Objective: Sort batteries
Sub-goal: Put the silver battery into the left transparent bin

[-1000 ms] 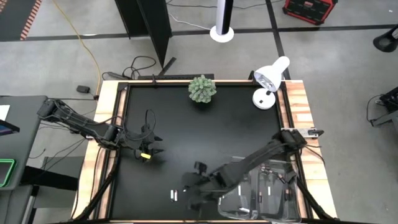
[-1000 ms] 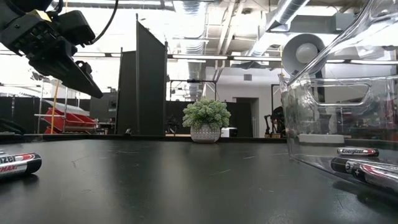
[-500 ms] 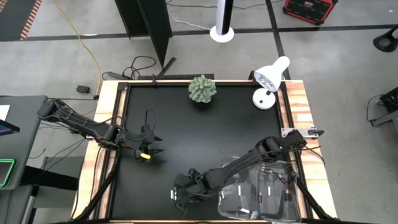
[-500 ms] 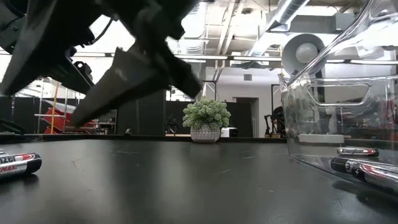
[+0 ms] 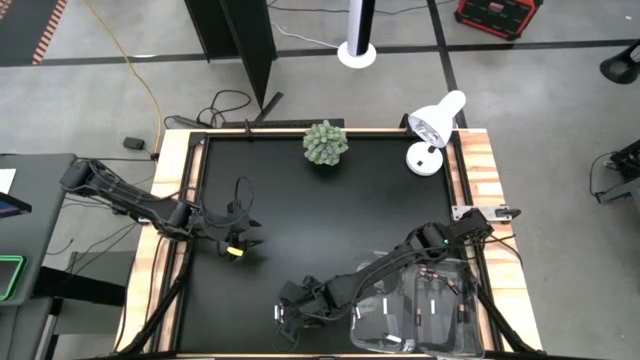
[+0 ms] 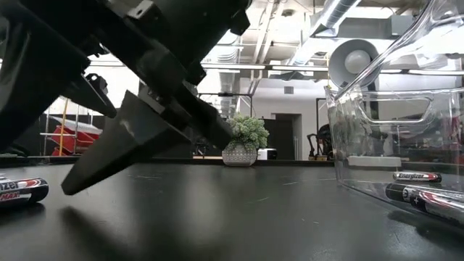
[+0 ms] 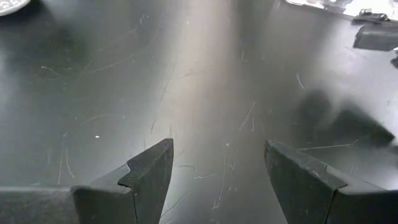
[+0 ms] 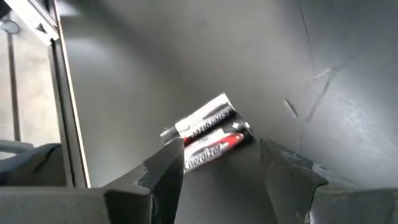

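Note:
Two batteries (image 8: pixel 208 134) lie side by side on the black table, one silver and black, one black with a red end. My right gripper (image 8: pixel 221 163) hangs open just above and short of them, near the table's near edge (image 5: pixel 288 314). In the low view one battery (image 6: pixel 22 192) lies at the left, with the right gripper's finger (image 6: pixel 138 141) slanting down close to it. More batteries (image 6: pixel 417 176) lie in a clear bin (image 5: pixel 425 310). My left gripper (image 7: pixel 217 168) is open over bare table on the left (image 5: pixel 240 246).
Clear plastic bins (image 6: pixel 377 123) stand at the table's near right corner, under the right arm. A small potted plant (image 5: pixel 325 143) and a white desk lamp (image 5: pixel 433 130) stand along the far edge. The middle of the black table (image 5: pixel 330 215) is bare.
My right gripper has moved from beside the bins toward the table's left and near edge and come down over the two batteries. In the low view its fingers have swung in and sunk close to the tabletop. The batteries have stayed where they were.

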`<control>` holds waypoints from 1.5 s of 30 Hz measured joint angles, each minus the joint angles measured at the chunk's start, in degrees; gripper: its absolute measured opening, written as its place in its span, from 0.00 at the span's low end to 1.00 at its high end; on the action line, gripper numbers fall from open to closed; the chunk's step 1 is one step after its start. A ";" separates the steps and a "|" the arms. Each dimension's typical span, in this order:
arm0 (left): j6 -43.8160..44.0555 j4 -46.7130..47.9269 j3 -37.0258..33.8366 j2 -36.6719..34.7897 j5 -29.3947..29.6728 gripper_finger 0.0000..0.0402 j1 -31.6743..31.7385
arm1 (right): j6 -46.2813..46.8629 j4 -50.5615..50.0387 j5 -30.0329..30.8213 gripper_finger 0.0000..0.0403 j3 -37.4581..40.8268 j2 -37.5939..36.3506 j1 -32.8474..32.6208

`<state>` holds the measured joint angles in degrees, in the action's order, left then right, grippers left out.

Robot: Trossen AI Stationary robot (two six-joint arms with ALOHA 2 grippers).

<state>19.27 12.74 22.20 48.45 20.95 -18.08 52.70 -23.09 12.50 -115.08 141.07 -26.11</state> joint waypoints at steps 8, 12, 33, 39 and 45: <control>-1.16 -2.84 0.00 4.91 -0.05 0.61 0.00 | -0.50 0.97 0.61 0.55 -0.01 0.84 0.30; -4.94 -6.95 0.00 6.74 -5.33 0.61 -0.40 | -3.81 1.15 0.63 0.55 0.02 0.13 0.25; -20.28 -30.94 0.02 16.32 -15.04 0.61 -23.19 | -32.91 -5.73 10.34 0.55 -0.03 -18.34 -0.44; -17.37 -36.13 0.56 25.82 -9.33 0.61 -23.98 | -33.94 -5.64 13.69 0.55 -0.05 -19.80 -0.88; -26.83 -36.23 4.59 34.45 -8.29 0.61 -26.23 | -34.17 -7.74 13.63 0.55 -0.01 -19.64 -1.33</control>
<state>-7.57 -23.49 26.79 82.91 12.66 -44.31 18.52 -30.83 26.13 -115.09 121.43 -27.44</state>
